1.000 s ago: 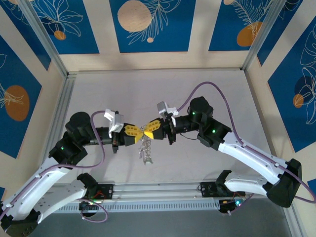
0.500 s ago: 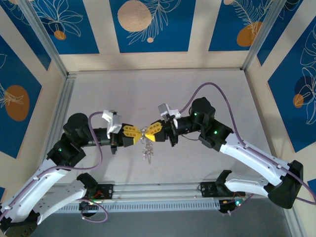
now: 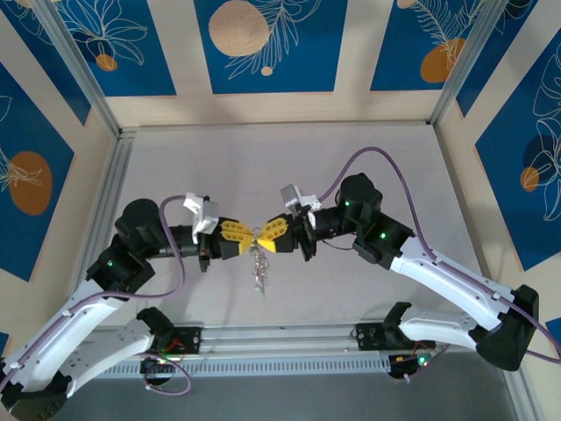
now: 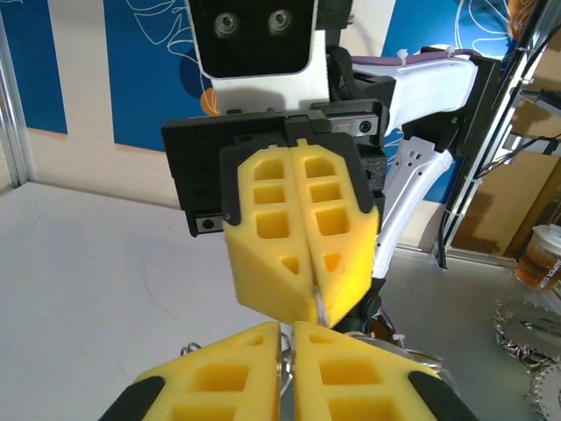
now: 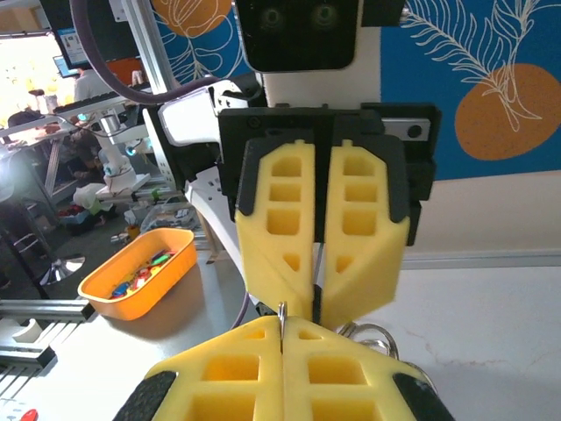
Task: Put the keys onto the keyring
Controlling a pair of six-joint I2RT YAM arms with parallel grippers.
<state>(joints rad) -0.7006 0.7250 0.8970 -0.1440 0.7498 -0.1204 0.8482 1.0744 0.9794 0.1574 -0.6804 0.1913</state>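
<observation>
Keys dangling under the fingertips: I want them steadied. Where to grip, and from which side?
Best grip the keys at their free lower end, from the near side: they hang as a thin strand, and the left gripper and right gripper crowd the top.

Orange tub (image 5: 118, 298) w/ colourful bits off to side; blue leaf-print panels (image 3: 298, 53) behind grey table (image 3: 219, 158).

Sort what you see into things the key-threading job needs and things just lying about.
Job:
keys
keyring
left tool
right tool

Lying about:
orange bowl of coloured bits
lidded drinks cup
</observation>
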